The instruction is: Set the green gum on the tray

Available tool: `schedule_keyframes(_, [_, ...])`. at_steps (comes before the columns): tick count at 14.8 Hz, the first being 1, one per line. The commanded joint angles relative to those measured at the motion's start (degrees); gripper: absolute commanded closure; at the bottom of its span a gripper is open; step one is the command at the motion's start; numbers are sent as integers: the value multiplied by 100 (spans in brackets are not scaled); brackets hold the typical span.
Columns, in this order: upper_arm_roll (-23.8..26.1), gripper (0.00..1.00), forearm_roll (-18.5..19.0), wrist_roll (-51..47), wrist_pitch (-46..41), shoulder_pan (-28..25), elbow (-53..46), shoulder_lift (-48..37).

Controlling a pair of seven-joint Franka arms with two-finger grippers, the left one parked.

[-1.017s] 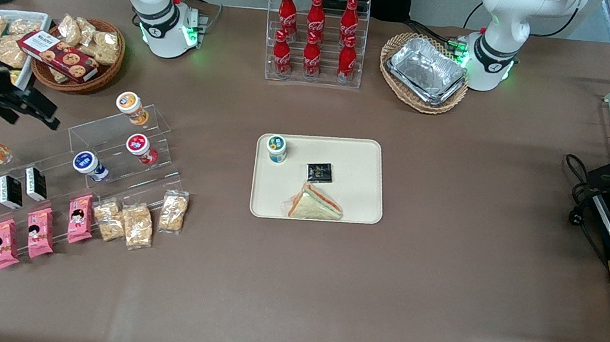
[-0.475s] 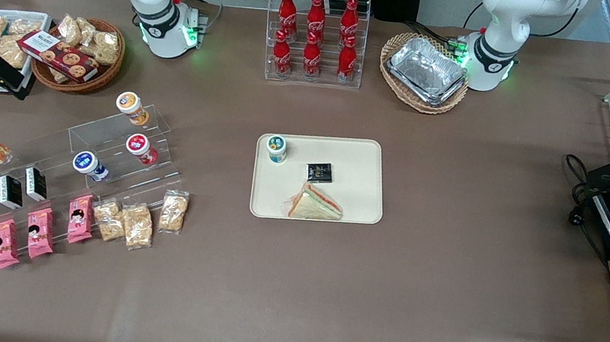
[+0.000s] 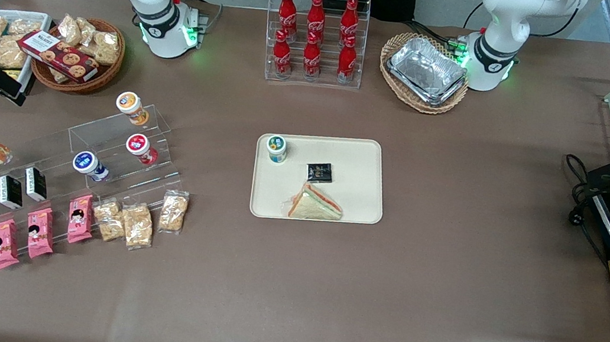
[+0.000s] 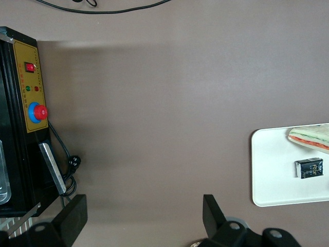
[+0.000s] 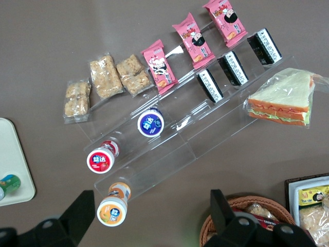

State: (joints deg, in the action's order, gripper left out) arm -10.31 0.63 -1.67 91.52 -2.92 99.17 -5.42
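Observation:
The green gum (image 3: pixel 276 148), a small white bottle with a green-rimmed lid, stands upright on the cream tray (image 3: pixel 357 163) at its corner farthest from the front camera and nearest the working arm. It also shows in the right wrist view (image 5: pixel 8 183), on the tray's rim (image 5: pixel 14 154). My gripper (image 3: pixel 5 88) hangs high over the working arm's end of the table, near the white snack dish, far from the tray. Its fingers (image 5: pixel 81 212) stand wide apart and hold nothing; an orange-lidded bottle (image 5: pixel 113 210) lies below them.
A wrapped sandwich (image 3: pixel 315 203) and a black packet (image 3: pixel 320 171) lie on the tray. A clear stepped stand (image 3: pixel 105 149) holds orange-, red- (image 3: pixel 140 148) and blue-lidded (image 3: pixel 88 164) bottles. A wicker snack basket (image 3: pixel 80 53), cola rack (image 3: pixel 314 38) and foil pan (image 3: pixel 427 69) stand farther back.
My gripper has drawn back from above the stand toward the working arm's end of the table and risen; it has barely shifted in the last half second. The green gum and tray are unmoved.

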Motion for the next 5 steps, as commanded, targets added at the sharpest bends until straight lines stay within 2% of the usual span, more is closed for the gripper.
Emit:
schedule_keyframes(1, [82,0,86,-17,-293,90,-433,304])
schedule_keyframes(5, [82,0,78,-17,-249,90,-433,436])
